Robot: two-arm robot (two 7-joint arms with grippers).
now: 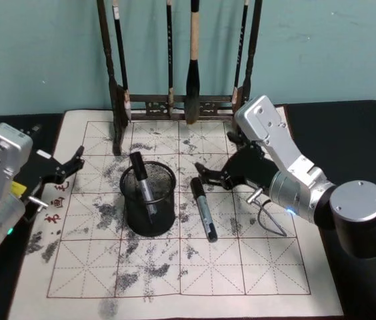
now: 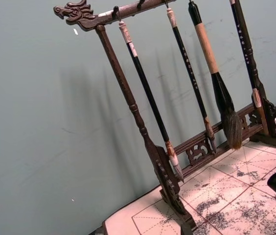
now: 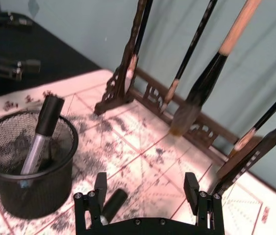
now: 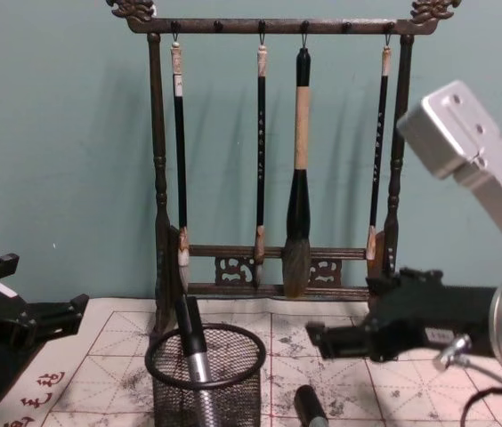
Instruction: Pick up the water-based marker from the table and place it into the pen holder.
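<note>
Black-capped and grey-bodied, the water-based marker [image 1: 203, 212] is lying flat on the ink-smudged mat of the table [image 1: 268, 267]. It is directly under the right claw [image 1: 202, 175], with its cap end just below the fingertips and its body running back toward the robot. In the right wrist view the cap is showing between the two fingers, closer to one than the other. The right claw is hovering wide open and gripping nothing; whether its tips are touching the mat I cannot tell.

Just beside this claw, toward the left arm, the pen holder [image 1: 165, 200] is standing upright, near the marker but apart from it. Another marker [image 1: 141, 181] is leaning inside it, cap up. Beyond the claw, the brush rack [image 1: 175, 103] is standing along the mat's far edge. Well away, past the holder, the left claw [image 1: 73, 164] is idling over the mat's edge, fingers parted and empty.

By my judgement the reach-and-grasp step is under way, since the marker is not yet held. The next move is probably calling for centring the fingers over the cap end, lowering and closing. After that comes lifting clear of the holder's thick rim and tipping the marker upright to drop in beside the other one without knocking the cup.
</note>
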